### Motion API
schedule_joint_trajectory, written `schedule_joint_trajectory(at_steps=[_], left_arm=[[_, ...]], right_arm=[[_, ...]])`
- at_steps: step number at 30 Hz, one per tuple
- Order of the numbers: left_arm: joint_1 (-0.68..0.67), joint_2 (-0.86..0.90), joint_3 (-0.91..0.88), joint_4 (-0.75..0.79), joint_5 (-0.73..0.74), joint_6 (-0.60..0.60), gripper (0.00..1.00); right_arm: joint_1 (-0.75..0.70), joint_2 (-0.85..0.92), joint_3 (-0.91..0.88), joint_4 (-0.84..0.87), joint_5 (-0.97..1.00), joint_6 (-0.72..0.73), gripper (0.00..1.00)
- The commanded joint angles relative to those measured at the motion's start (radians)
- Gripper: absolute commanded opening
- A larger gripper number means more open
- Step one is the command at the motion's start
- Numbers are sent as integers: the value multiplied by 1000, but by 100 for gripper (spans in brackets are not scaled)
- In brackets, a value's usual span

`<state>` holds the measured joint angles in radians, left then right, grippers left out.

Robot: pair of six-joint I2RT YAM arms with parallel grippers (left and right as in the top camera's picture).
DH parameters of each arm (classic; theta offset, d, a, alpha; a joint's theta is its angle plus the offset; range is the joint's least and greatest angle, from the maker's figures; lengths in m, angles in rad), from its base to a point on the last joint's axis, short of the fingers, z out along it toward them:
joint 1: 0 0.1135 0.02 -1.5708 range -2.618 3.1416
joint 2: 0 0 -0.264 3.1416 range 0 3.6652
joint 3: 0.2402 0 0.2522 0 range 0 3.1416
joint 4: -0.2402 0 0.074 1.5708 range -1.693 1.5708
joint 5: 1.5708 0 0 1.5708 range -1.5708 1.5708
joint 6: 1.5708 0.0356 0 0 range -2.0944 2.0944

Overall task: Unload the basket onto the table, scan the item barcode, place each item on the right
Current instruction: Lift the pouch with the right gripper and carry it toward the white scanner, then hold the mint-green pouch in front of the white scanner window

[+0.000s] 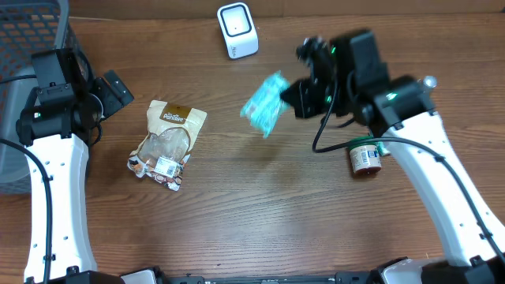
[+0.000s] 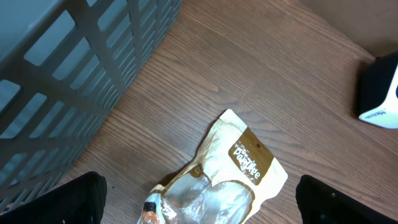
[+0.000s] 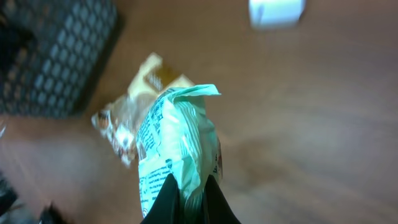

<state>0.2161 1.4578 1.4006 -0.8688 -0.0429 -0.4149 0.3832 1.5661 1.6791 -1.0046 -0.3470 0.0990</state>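
A teal-green plastic packet (image 1: 265, 105) hangs above the table, and my right gripper (image 1: 293, 101) is shut on its edge. In the right wrist view the packet (image 3: 177, 137) rises from between the black fingers (image 3: 163, 202), its printed side facing left. The white barcode scanner (image 1: 237, 30) stands at the back of the table, beyond the packet and left of it; it shows blurred at the top of the right wrist view (image 3: 277, 11). My left gripper (image 1: 118, 91) is open at the far left, holding nothing.
A cream-and-brown snack bag (image 1: 166, 143) lies flat at left centre, just below my left gripper's wide jaws (image 2: 230, 174). A grey slotted basket (image 1: 16, 79) fills the left edge. A small brown jar (image 1: 364, 158) stands upright under the right arm.
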Motion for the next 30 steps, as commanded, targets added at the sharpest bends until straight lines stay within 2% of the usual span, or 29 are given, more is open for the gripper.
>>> schedule_joint_trajectory(at_steps=[1,7,20,26,30], left_arm=[[-2,-5,21,2,-16,15,99],[-2,-5,21,2,-16,15,99],[-2,-5,21,2,-16,15,100],[-2,-5,21,2,-16,15,100],[-2,-5,21,2,-16,15,99]], right_arm=[[3,36,131,-12,89,-26,3],[24,115,141,128,164,-158,4],[152,379,141,466,651,-542,4],[161,477,141,653,672,-614,4],[162,542,140,760,673,-729,4]])
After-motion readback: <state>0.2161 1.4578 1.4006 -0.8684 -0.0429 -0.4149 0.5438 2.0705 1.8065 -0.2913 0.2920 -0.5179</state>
